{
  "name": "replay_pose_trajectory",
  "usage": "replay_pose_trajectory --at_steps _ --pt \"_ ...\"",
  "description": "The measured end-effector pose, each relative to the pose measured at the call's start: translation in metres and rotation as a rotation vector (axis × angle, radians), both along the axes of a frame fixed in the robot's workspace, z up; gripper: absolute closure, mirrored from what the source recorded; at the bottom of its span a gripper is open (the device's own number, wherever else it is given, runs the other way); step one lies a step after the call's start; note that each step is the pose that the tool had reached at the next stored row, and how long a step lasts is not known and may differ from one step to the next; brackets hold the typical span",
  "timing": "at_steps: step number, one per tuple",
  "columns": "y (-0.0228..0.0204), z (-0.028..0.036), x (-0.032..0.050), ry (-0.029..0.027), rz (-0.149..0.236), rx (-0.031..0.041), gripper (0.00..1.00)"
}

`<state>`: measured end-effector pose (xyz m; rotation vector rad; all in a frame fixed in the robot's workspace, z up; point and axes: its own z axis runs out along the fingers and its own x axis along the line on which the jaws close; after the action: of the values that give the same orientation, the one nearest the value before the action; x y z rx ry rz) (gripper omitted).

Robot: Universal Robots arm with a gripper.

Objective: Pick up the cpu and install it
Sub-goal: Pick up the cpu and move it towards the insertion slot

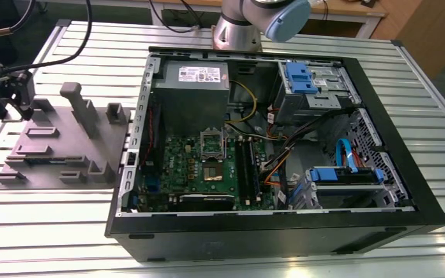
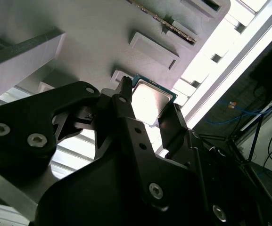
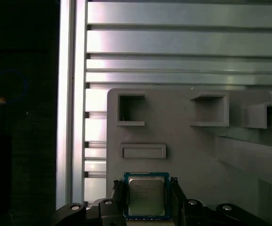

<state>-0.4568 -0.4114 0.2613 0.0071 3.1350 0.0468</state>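
At the exterior view's left, the gripper point(image 1: 18, 110) hangs over the grey tray's point(image 1: 53, 145) corner. Its jaws seem to pinch the cpu point(image 3: 146, 197) by opposite edges; the chip's print is unreadable. Right of the tray stands an open computer case point(image 1: 284, 231), a white label point(image 1: 197, 74) inside.

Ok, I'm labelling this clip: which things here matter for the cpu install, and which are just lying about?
For the job: cpu, gripper, grey holder tray, board socket.
Just lying about: power supply box, blue drive bracket, slatted table.
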Motion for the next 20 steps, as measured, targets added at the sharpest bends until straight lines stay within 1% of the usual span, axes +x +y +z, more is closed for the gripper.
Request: replay_pose_trajectory --at_steps 10,20 --pt "0.0002 0.0039 -0.0003 -0.0008 0.000 0.0000 0.53" --pt "0.0002 0.0061 -0.0003 -0.0007 0.000 0.0000 0.53"
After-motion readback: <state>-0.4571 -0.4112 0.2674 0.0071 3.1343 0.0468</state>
